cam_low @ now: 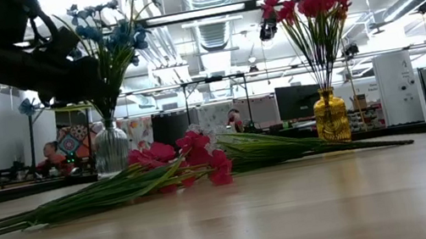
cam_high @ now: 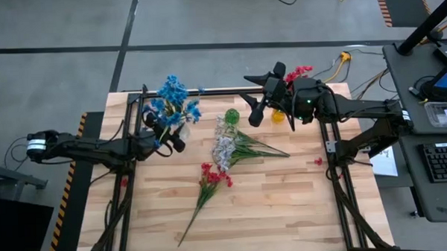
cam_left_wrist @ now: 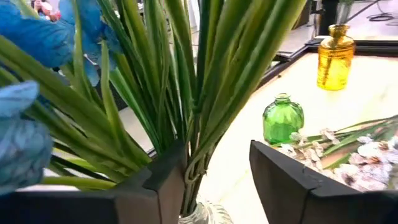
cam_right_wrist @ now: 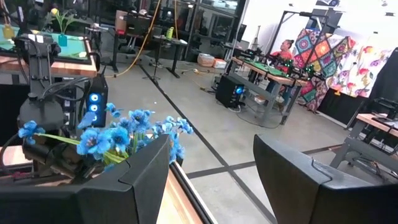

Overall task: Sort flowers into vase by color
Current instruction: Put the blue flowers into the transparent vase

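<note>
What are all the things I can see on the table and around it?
blue flowers: one bunch, blue, standing in the clear vase at the table's back left
red flowers in vase: one bunch, red, in the yellow vase at back right
green vase: one, green, empty, back middle
white flowers: one bunch, pale, lying mid-table
red flowers on table: one bunch, red, lying mid-table
left gripper: open around the blue stems
right gripper: open, above the back edge

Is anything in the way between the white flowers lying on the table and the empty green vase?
Nothing visible blocks them. The white flowers lie on the table just in front of the green vase, with their heads right up against it. The red flowers lie nearer the front, off that path, and both arms hang off to the sides.
</note>
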